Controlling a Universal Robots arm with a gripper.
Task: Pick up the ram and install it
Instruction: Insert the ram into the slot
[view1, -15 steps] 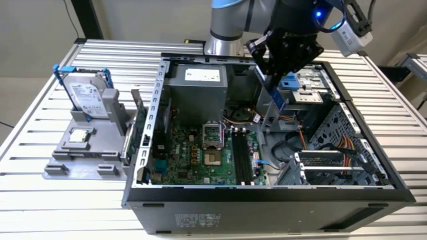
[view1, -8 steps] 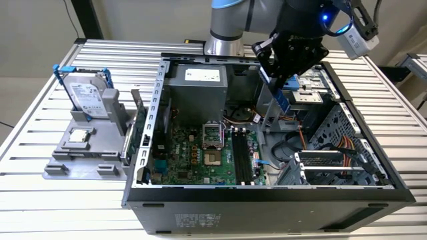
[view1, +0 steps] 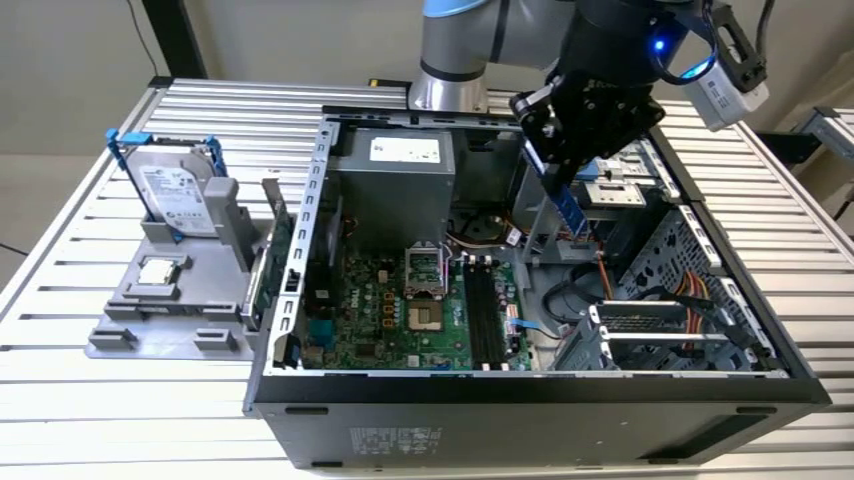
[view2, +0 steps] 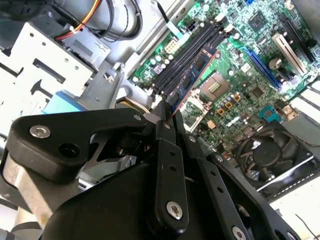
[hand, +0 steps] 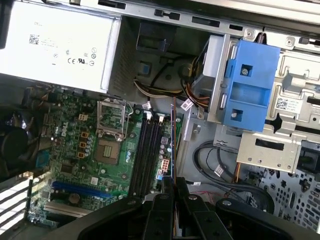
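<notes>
My pincer (view1: 571, 165) is clamped on the ram (view1: 570, 208), which hangs down from my fingertips above the open computer case (view1: 534, 400). In the exterior view the stick shows as a narrow blue strip held upright, over the part of the case between the power supply (view1: 394, 185) and the drive bays toward the exterior view's right. It is clear of the board, not seated in anything.

In the second wrist view the ram (view2: 192, 75) runs out from between my black fingers (view2: 165, 130), lengthwise along the dark memory slots (view2: 185, 57) on the green motherboard (view2: 240, 60). The empty CPU socket (view2: 214, 87) sits just beside those slots, and a round black fan (view2: 270, 152) lies further off.

In the first wrist view I see the ram (hand: 174, 135) edge-on as a thin line, just beside the memory slots (hand: 147, 150) rather than in them. A blue plastic bracket (hand: 247, 85) stands near the cabling.

On the table (view1: 120, 420), beside the case toward the exterior view's left, a grey holder (view1: 174, 300) carries an upright hard drive (view1: 174, 190) and a small square chip (view1: 159, 270).
</notes>
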